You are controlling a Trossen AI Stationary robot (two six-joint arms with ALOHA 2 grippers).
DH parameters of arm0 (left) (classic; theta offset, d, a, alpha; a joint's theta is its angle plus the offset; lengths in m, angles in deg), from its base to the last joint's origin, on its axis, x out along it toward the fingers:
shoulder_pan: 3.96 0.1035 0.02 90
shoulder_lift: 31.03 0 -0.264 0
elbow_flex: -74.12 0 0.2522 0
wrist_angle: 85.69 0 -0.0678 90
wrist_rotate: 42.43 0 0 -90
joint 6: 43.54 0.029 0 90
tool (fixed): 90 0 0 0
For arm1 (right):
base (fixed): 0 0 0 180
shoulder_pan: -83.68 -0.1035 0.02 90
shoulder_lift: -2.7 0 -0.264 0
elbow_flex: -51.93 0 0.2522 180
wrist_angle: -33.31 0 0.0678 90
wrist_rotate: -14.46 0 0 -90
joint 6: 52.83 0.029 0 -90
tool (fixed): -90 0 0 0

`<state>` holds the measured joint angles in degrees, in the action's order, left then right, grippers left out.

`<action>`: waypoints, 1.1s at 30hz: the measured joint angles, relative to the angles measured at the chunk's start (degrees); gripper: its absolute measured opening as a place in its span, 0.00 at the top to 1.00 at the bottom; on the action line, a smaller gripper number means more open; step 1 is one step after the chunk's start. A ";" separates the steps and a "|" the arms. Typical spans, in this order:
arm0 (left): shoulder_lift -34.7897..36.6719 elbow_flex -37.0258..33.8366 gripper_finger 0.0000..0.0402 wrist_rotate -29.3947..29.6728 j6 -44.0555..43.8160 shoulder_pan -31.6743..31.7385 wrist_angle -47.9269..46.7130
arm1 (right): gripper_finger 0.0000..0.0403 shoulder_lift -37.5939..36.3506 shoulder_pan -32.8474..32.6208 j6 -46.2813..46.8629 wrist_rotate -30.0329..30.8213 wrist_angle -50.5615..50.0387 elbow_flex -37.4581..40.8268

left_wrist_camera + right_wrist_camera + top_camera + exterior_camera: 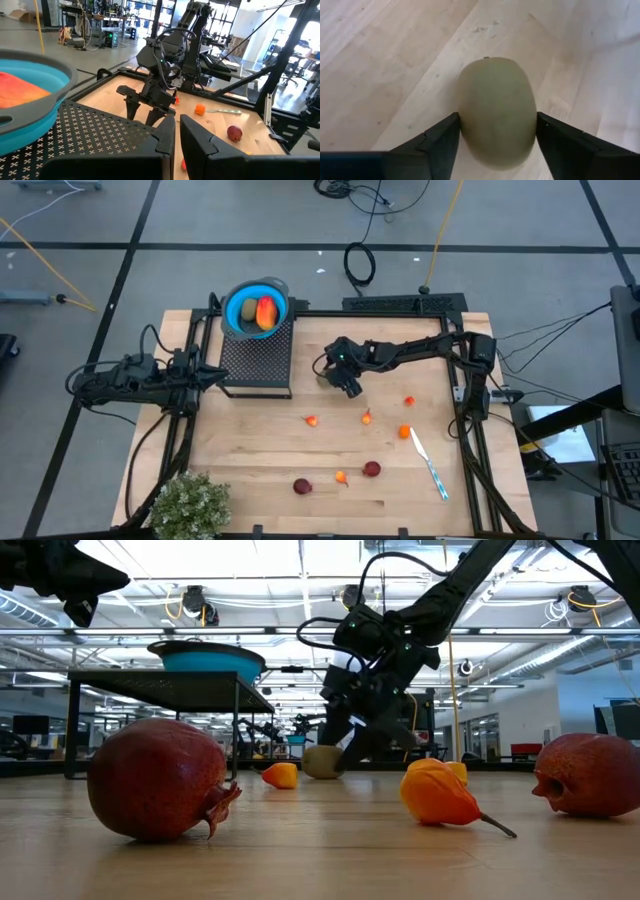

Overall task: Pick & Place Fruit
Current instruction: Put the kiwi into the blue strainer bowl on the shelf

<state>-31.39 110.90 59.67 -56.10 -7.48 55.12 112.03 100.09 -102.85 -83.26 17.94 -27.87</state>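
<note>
Right gripper (496, 142) low over the wooden table (260, 450), fingers (437, 142) pinching an olive oval fruit (497, 110) beside the black mesh stand (256, 360), left gripper (176, 142) pressed together, parked by the blue bowl (242, 310) holding a red-orange fruit (266, 312)

From above, the right gripper (349, 385) mostly hides the olive-brown oval (497, 110) beneath it; the right wrist view shows it whole. The blue bowl (30, 107) and its red-orange oblong (22, 90) are cropped in the left wrist view. The bushy plant (190, 505) overruns the tabletop's near-left corner.
</note>
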 joint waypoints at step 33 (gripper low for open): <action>-0.43 0.00 0.94 1.43 -8.55 0.01 13.15 | 0.50 -23.82 -3.77 22.26 2.04 11.88 0.02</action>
<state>-31.82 110.90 61.09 -64.65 -7.47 68.27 88.21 96.33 -80.59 -81.23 29.82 -27.85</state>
